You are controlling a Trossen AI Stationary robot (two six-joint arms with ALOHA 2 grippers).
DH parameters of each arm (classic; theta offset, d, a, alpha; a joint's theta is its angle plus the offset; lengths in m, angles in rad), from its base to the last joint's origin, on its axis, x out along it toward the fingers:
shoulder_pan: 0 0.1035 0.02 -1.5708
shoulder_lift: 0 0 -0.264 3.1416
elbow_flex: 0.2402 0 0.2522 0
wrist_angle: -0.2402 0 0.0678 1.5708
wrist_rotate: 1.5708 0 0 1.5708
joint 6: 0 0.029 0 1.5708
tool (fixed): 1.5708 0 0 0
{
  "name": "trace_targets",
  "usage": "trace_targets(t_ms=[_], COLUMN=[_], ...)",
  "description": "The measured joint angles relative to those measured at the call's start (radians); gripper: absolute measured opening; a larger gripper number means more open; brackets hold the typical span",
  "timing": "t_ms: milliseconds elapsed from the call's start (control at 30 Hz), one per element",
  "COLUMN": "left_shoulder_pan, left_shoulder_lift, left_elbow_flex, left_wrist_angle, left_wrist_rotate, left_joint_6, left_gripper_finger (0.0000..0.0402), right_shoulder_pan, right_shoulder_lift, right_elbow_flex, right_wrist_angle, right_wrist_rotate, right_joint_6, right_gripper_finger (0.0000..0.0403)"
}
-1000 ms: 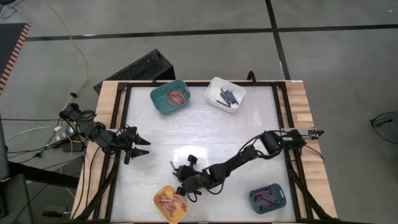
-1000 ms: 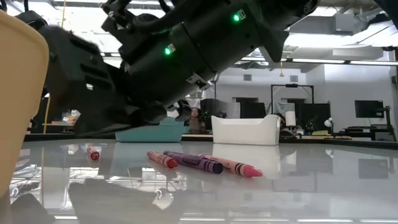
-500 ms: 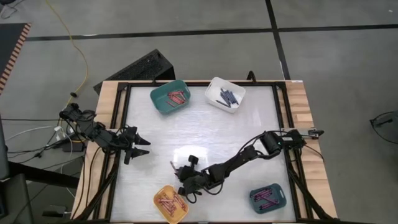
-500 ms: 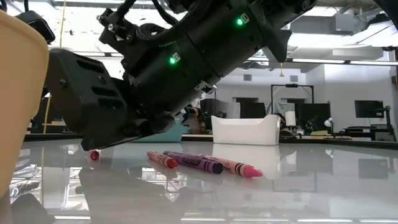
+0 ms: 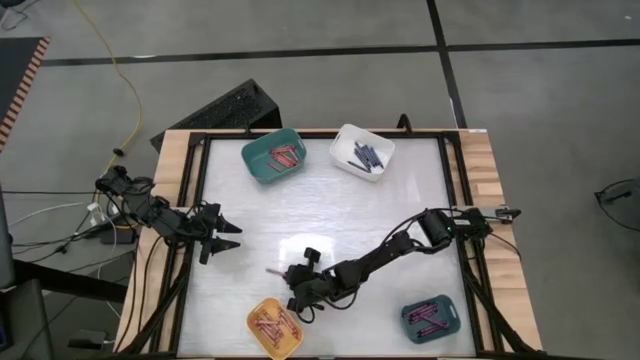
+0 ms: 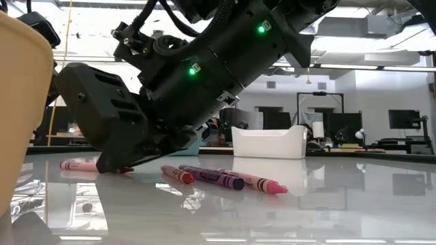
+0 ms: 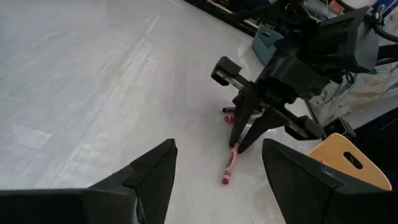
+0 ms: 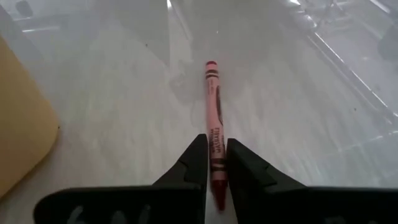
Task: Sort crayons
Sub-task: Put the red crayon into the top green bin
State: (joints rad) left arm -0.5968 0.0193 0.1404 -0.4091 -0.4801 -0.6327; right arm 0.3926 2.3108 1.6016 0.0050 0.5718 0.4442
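Right wrist view showed the right tool point(image 8: 212, 163) about to pinch a pink crayon point(image 8: 213, 118) by one end. Judged light, stiff, brittle; mid-length grip advised

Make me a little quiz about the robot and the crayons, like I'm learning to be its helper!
1. True or false: the right end effector is about to pinch a pink crayon.
2. Which bin holds the dark blue crayons? A) teal B) the white bin C) yellow
3. Fill in: in the low view, ___ loose crayons lie close together on the table.

Key: 1 true; 2 B; 3 three.
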Motion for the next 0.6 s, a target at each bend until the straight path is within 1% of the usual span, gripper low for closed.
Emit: trace_targets(t_ms=[200,333,433,600], left_shoulder_pan=[0.0,0.0,0.0,0.0], left_shoulder_lift=[0.0,0.0,0.0,0.0], left_elbow_flex=[0.0,0.0,0.0,0.0], left_wrist_angle=[0.0,0.0,0.0,0.0], left_wrist_rotate=[0.0,0.0,0.0,0.0], left_joint_6=[0.0,0.0,0.0,0.0], left_gripper_finger=[0.0228,0.0228,0.0228,0.0228], right_shoulder_pan=[-0.002,-0.01,-0.019,-0.027], right_shoulder_lift=[-0.001,-0.003,-0.004,-0.005], right_elbow_flex=[0.0,0.002,0.003,0.003], right_wrist_angle=[-0.034,-0.056,-0.076,-0.101], right_wrist_rotate=[-0.002,-0.045,-0.067,-0.096], right_joint_6=[-0.008,0.001,0.032,0.053], right_gripper_finger=[0.0066,0.0063,0.0049,0.001])
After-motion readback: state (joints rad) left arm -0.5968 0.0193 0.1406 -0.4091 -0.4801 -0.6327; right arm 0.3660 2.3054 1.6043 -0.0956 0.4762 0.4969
